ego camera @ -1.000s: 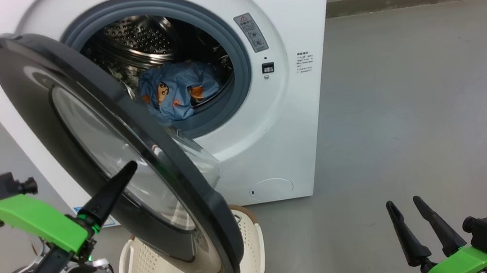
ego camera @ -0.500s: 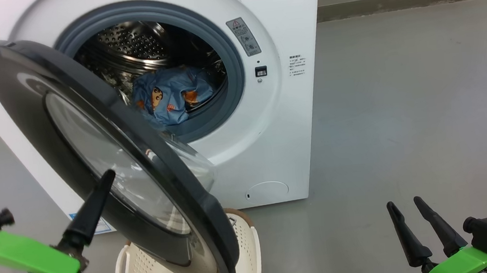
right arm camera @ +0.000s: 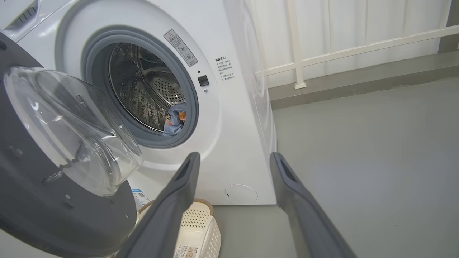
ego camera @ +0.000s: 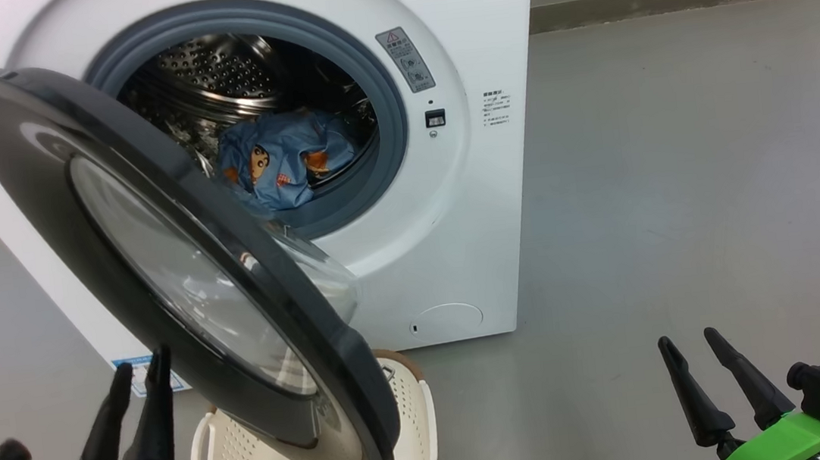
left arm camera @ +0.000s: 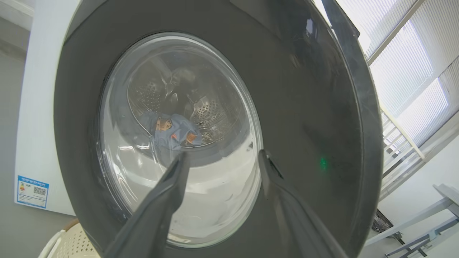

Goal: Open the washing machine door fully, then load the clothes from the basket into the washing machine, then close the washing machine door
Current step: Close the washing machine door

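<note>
Our left claw stood open and empty, dark and tapered, facing the door — glossy black rim, bulging clear glass. Our right claw gaped empty too. Blue printed clothes lay in the perforated steel drum; our left wrist view showed them through the glass. The cream holed basket sat below the half-open door.
</note>
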{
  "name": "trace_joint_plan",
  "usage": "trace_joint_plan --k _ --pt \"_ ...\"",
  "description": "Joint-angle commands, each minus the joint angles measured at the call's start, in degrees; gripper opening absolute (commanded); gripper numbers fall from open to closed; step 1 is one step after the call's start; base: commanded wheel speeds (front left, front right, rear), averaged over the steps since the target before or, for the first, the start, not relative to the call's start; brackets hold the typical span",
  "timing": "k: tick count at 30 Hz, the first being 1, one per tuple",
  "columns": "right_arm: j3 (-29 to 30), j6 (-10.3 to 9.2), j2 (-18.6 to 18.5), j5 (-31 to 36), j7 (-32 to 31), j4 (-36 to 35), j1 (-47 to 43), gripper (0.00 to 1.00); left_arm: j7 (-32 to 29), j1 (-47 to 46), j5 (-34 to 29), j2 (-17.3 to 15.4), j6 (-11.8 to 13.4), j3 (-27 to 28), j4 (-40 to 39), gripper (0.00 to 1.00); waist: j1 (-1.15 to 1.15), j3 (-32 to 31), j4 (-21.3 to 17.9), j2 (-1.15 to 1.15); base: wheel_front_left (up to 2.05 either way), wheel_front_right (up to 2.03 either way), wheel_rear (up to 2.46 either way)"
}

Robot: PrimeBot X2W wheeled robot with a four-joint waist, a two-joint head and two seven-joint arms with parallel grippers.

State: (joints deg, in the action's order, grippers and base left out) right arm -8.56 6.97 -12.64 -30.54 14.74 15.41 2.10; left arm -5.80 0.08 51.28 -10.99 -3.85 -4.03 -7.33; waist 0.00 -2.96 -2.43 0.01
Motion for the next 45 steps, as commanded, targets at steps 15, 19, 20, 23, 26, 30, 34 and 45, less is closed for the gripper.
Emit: trace_joint_plan --k 15,19,20,23,26,30,34,45 --pt "-0.8 0.52 -0.9 0.3 0.3 -1.9 1.5 1.00 16.7 2.9 -13.4 -0.4 -2.1 -2.1 7.8 1.00 0.00 0.2 0.3 -0.01 0.00 0.00 0.00" --pt "-0.7 0.52 -1.2 0.2 0.3 -2.0 1.5 1.00 19.5 3.0 -19.5 -1.0 -1.1 -3.1 10.0 1.00 0.00 0.2 0.5 -0.01 0.00 0.00 0.00" --pt "-0.7 0.52 -1.2 0.2 0.3 -2.0 1.4 1.00 19.9 3.1 -19.9 -0.1 -0.9 -3.0 10.5 1.00 0.00 0.2 0.6 -0.01 0.00 0.00 0.00" --pt "-0.8 0.52 -1.4 0.1 0.3 -2.0 1.4 1.00 20.5 3.1 -21.8 1.3 -0.5 -2.4 11.1 1.00 0.00 0.3 0.8 -0.01 0.00 0.00 0.00" --pt "-0.9 0.52 -1.7 0.2 0.3 -1.9 1.5 1.00 20.7 3.1 -25.1 1.5 0.0 -2.0 11.6 1.00 0.00 0.4 0.9 -0.01 0.00 0.00 0.00" --pt "-0.8 0.52 -2.0 0.3 0.3 -1.9 1.7 1.00 20.8 3.2 -29.0 2.7 0.0 -0.1 10.6 1.00 0.00 0.4 0.9 -0.01 0.00 0.00 0.00" --pt "-0.7 0.52 -2.0 0.6 0.3 -1.9 1.6 1.00 20.8 3.7 -32.1 4.1 -0.3 0.9 10.8 1.00 0.00 0.4 1.0 -0.01 0.00 0.00 0.00" --pt "-0.3 0.52 -2.1 0.8 0.3 -1.9 1.6 1.00 20.8 4.1 -35.9 6.4 -1.8 2.9 11.5 1.00 0.00 0.4 1.1 -0.01 0.00 0.00 0.00"
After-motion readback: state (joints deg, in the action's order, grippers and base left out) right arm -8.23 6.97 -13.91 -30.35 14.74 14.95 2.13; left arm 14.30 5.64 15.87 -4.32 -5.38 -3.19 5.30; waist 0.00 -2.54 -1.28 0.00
